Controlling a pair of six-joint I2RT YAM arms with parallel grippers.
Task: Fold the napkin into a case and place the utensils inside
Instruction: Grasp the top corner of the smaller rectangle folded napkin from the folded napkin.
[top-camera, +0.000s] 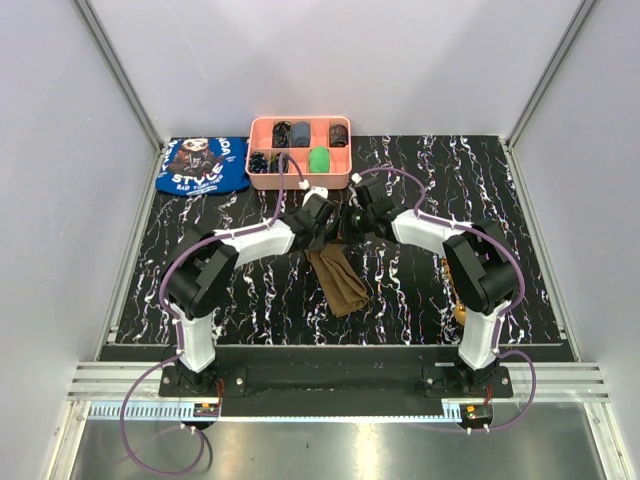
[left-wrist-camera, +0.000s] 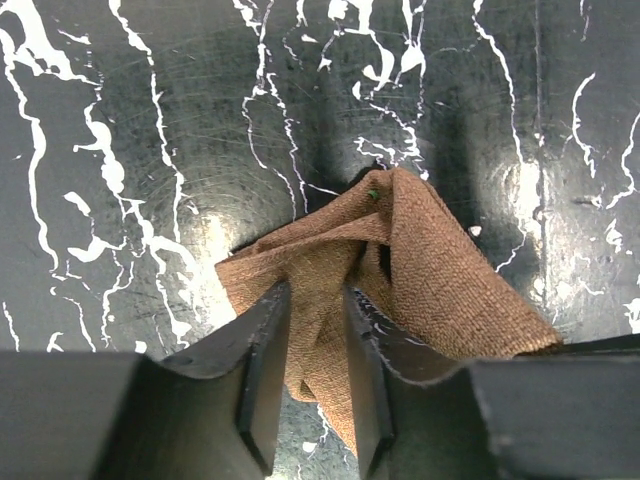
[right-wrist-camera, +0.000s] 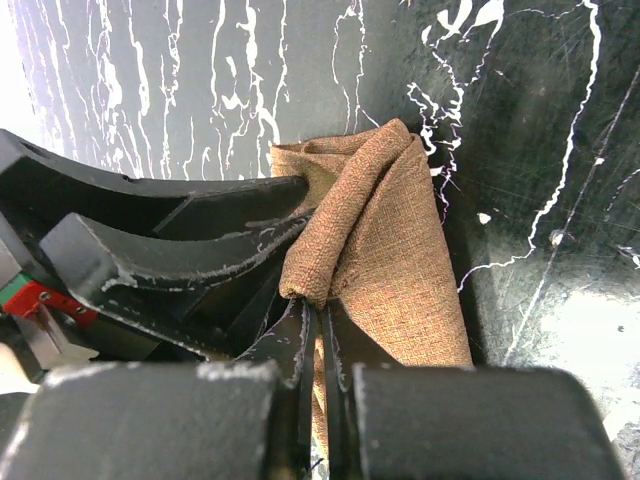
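Note:
The olive-brown napkin lies as a bunched, folded strip in the middle of the marbled table, and both grippers meet at its far end. My left gripper has its jaws apart with a loose fold of napkin between them, clear of the left finger. My right gripper is shut on a thin edge of the napkin, lifting it into a peak. The left gripper's fingers show just beside it. Of the utensils, only a gold-brown bit shows beside the right arm.
A pink compartment tray with small dark and green items stands at the back centre. A blue printed cloth lies to its left. Grey walls close in the black marbled table on three sides.

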